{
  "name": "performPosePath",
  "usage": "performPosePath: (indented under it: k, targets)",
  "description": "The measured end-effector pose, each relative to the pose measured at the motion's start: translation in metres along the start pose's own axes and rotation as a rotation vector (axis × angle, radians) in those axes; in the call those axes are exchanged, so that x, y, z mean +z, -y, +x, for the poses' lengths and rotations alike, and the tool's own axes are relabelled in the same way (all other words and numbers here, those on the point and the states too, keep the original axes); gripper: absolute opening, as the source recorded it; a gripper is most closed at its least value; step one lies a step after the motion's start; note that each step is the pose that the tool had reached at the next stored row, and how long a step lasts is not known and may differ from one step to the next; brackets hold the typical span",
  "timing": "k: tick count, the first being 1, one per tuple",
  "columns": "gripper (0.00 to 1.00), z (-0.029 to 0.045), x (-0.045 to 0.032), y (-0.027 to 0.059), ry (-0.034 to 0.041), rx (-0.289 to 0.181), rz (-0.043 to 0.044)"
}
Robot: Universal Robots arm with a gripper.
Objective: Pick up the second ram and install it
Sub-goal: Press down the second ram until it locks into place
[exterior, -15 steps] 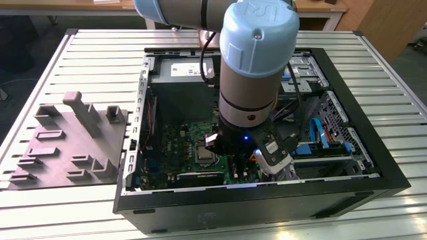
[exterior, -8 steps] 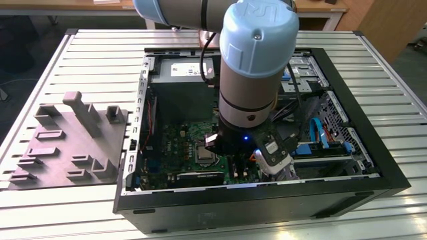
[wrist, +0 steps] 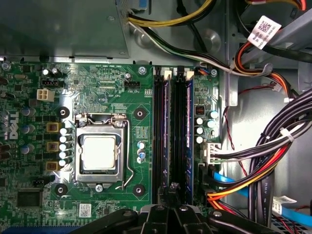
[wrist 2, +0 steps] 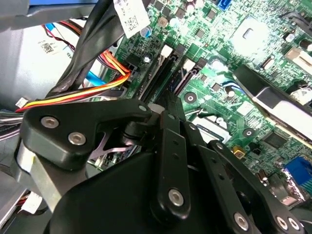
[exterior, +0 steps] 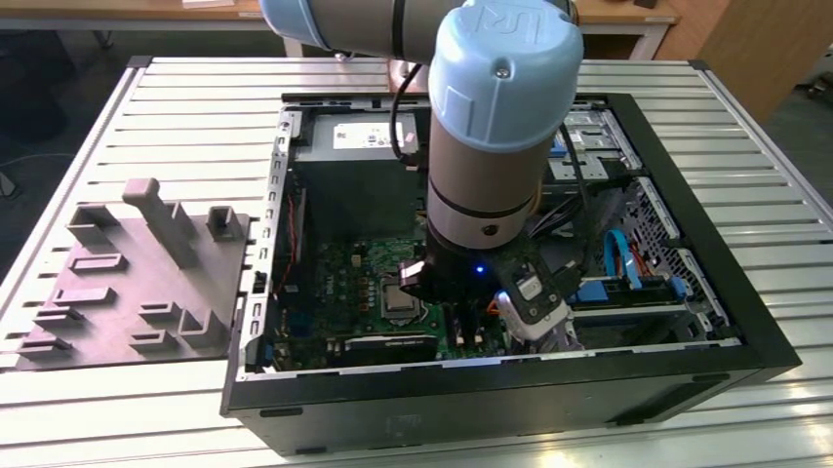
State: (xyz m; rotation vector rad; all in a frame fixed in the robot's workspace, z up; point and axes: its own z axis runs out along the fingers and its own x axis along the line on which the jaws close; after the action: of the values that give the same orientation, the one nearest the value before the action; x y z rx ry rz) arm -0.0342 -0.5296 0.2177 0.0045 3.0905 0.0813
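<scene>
Reaching down into the open computer case (exterior: 768,336), the gripper (wrist: 171,191) stands with its fingers drawn together over the memory slots (wrist: 161,131). The second ram (wrist: 189,131) sits edge-up in the slot, apparently released.

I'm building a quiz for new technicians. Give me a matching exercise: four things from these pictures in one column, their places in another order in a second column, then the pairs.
Things
1. grey fixture tray
2. processor socket
3. hand
4. blue cable

Places
A. at the black memory slots
B. on the slatted table, at the exterior view's left of the computer case
C. inside the case, toward the exterior view's right
D. on the green board, beside the memory slots

Pairs: 1-B; 2-D; 3-A; 4-C
</scene>
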Motion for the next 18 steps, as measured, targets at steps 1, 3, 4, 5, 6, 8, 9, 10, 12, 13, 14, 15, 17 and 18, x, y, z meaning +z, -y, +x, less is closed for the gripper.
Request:
performPosePath:
  k: [1, 3, 4, 5, 6, 8, 9, 10, 12, 13, 14, 15, 17, 18]
  targets:
    - [0.10, -0.0001, -0.0012, -0.0002, 0.0004, 0.000, -0.0008]
    - [0.10, -0.0004, -0.0068, -0.0003, -0.0004, 0.000, 0.0029]
    - [0.10, -0.0005, -0.0095, -0.0004, -0.0003, 0.000, 0.0031]
    - [0.10, -0.0007, -0.0123, -0.0006, -0.0003, 0.000, 0.0035]
    - [0.10, -0.0008, -0.0150, -0.0007, -0.0003, 0.000, 0.0039]
    - [0.10, -0.0011, -0.0207, -0.0010, -0.0004, 0.000, 0.0047]
    - [0.10, -0.0014, -0.0238, -0.0012, -0.0004, 0.000, 0.0049]
    - [0.10, -0.0016, -0.0268, -0.0013, -0.0004, 0.000, 0.0051]
    - [0.10, -0.0019, -0.0320, -0.0016, -0.0004, 0.000, 0.0057]
    - [0.10, -0.0020, -0.0341, -0.0017, -0.0004, 0.000, 0.0061]
    - [0.10, -0.0021, -0.0355, -0.0018, -0.0004, 0.000, 0.0064]
    - [0.10, -0.0021, -0.0354, -0.0018, -0.0003, 0.000, 0.0063]
    - [0.10, -0.0021, -0.0354, -0.0018, -0.0003, 0.000, 0.0062]
    - [0.10, -0.0021, -0.0354, -0.0018, -0.0003, 0.000, 0.0063]
